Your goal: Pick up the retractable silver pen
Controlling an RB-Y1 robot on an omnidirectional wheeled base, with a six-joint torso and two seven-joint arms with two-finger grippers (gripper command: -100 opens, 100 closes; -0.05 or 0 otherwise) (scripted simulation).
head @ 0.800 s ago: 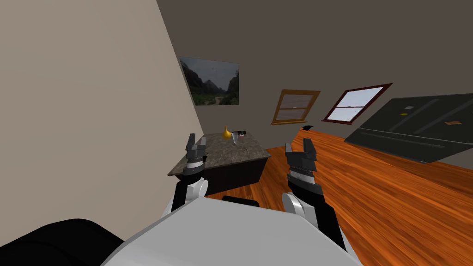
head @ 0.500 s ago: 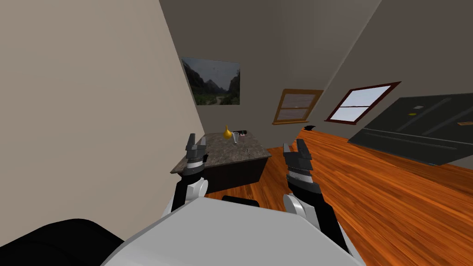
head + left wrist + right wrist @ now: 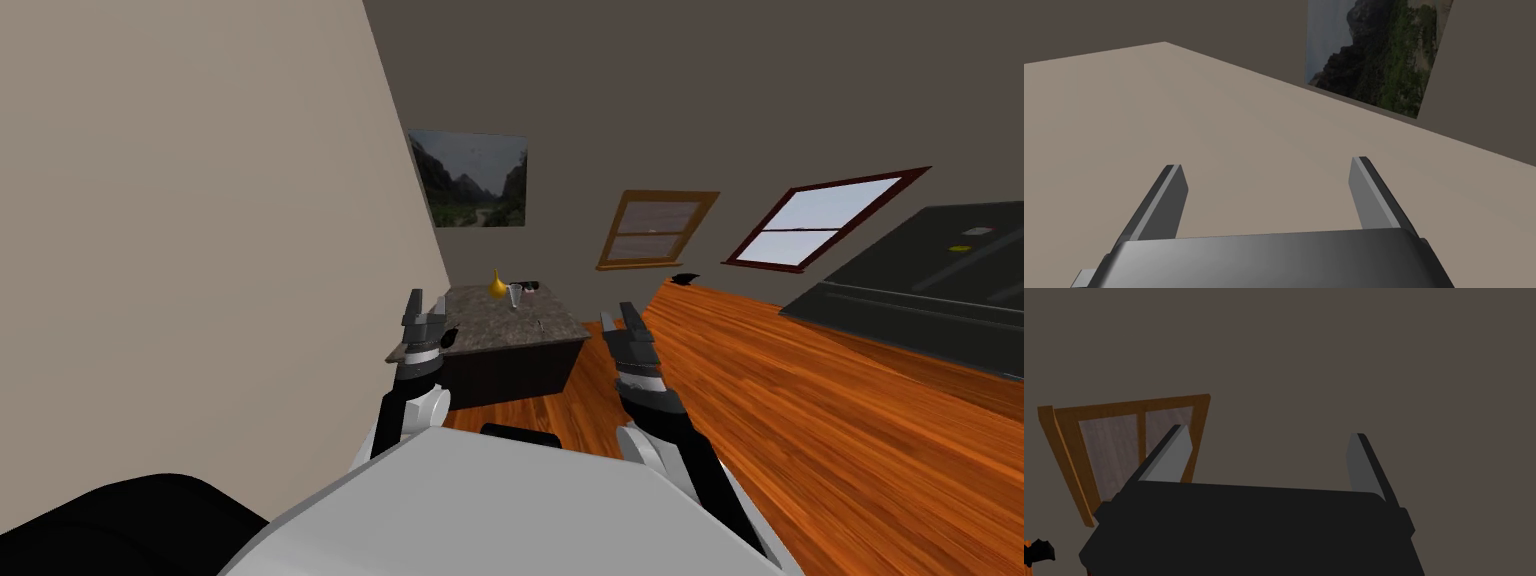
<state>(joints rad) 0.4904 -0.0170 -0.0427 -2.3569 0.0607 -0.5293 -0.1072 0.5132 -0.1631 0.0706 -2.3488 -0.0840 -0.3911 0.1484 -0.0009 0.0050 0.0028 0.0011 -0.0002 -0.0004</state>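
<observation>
A dark table with a speckled stone top [image 3: 500,325] stands ahead by the beige wall. On its top lies a thin short sliver [image 3: 537,323], too small to identify as the pen. My left gripper [image 3: 425,300] is raised in front of the table's near left corner, open and holding nothing; its fingers [image 3: 1169,200] stand wide apart. My right gripper [image 3: 622,312] hovers over the floor to the right of the table, also open and holding nothing, with its fingers [image 3: 1169,458] spread.
At the table's far end stand a yellow vase [image 3: 496,284], a clear glass [image 3: 515,295] and a small dark object [image 3: 528,286]. Orange wood floor [image 3: 800,400] spreads to the right. A large dark cabinet [image 3: 930,290] lines the right wall, and a small black object [image 3: 685,279] lies by the far wall.
The whole head view has shifted: I have turned slightly, so the table and windows sit further right. My right gripper has drifted a little left. Both grippers stay open.
</observation>
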